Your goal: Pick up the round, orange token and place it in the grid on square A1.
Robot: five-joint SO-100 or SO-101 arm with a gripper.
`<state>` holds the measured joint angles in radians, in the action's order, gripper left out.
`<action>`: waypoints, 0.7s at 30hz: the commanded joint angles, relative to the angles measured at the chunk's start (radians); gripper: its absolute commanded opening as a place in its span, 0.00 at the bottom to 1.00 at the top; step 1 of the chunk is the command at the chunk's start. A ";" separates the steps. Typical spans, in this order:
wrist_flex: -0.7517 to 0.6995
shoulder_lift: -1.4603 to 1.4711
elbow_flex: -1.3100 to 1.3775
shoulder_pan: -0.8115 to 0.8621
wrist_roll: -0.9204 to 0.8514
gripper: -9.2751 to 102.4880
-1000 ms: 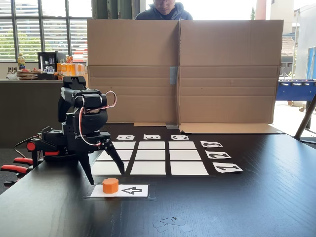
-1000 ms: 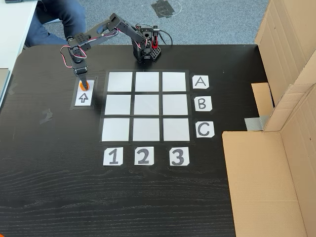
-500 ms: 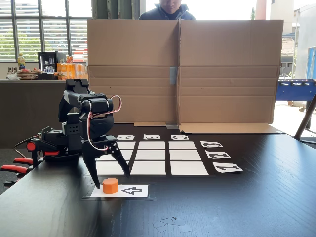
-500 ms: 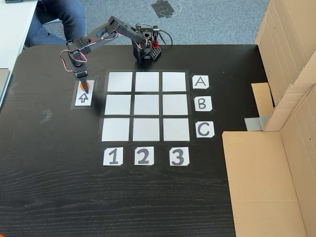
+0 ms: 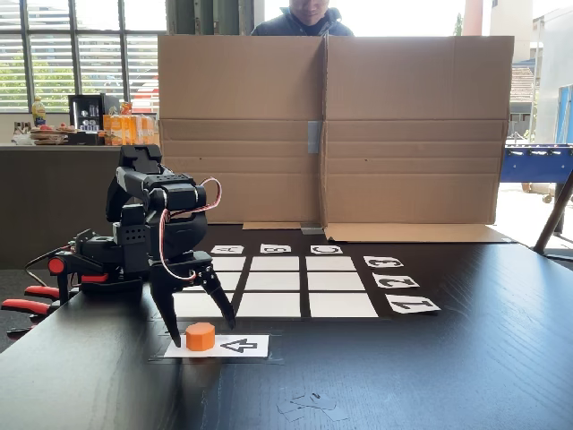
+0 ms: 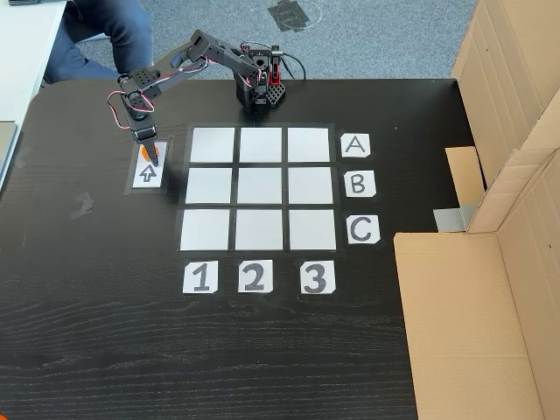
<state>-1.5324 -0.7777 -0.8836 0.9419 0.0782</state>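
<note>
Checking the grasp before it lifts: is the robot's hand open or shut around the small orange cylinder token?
Open. In the low fixed view the hand has its two black fingers spread either side of the small orange cylinder token, which sits upright on the white arrow card.

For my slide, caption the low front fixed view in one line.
Open gripper straddling the orange token on the arrow card, the grid waiting behind.

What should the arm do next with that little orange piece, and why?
Probably close the fingers. In a fixed view the gripper is open, its fingertips low on either side of the token, which sits on the arrow card. The grid holds no piece yet, so gripping comes first.
</note>
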 commanded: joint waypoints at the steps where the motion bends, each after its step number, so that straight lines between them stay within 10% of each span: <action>1: 0.006 -0.005 0.055 -0.011 0.014 0.36; 21: 0.006 0.011 0.067 -0.021 0.008 0.21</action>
<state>-1.5324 -0.7624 -0.8560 0.9296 0.0782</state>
